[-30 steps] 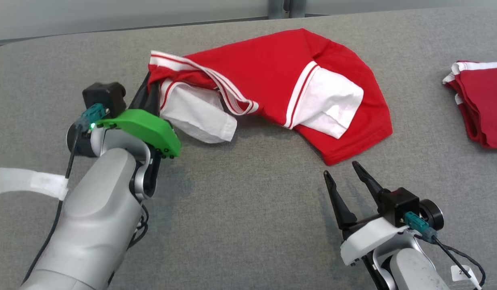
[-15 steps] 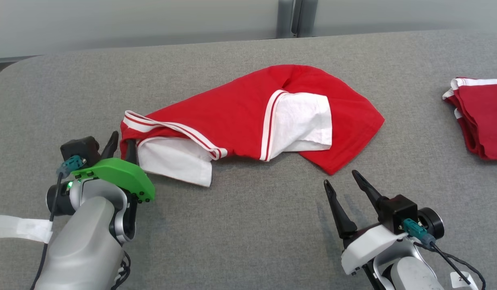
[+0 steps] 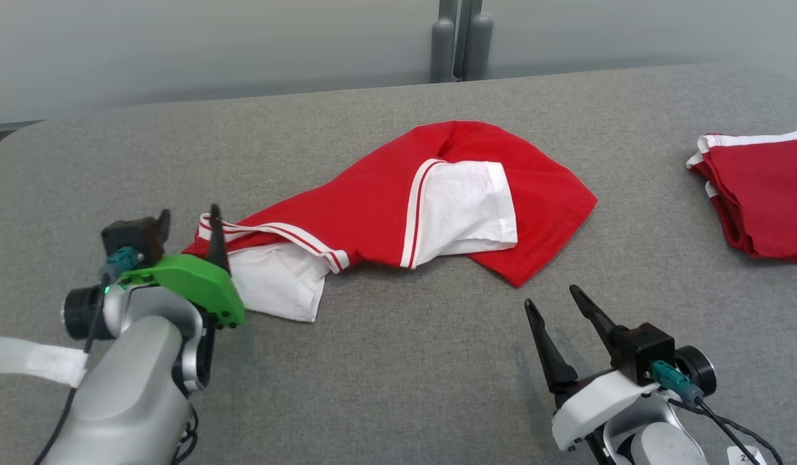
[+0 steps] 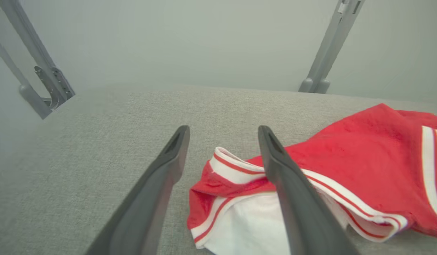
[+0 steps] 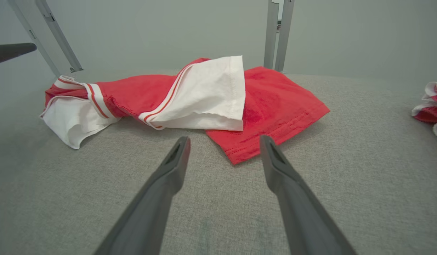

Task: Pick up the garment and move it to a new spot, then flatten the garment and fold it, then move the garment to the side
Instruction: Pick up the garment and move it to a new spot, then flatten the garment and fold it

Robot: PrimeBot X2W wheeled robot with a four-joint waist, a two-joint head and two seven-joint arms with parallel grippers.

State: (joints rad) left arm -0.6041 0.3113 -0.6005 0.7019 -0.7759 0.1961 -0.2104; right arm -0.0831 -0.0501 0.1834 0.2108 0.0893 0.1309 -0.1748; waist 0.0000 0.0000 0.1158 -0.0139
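On the left, the left arm [image 3: 134, 387] with its green cover [image 3: 192, 287] reaches over the grey bench [image 3: 398, 374]. The left jaws are spread and hold nothing. In the left wrist view the striped end of the garment [image 3: 372, 206] lies partly between the two fingers [image 4: 162, 184] and partly under one of them. I cannot tell if a finger touches the cloth.

The garment lies crumpled in the middle of the bench. It is red, with two white sleeves [image 3: 466, 206] and red-and-white striped trim. Its left end is at the left jaws, and its lower red corner points toward the right jaws.

The right jaws are also spread and empty, near that corner but apart from it. At the far right of the bench, well apart from the garment, lies a folded red cloth [image 3: 760, 194] with white edges.
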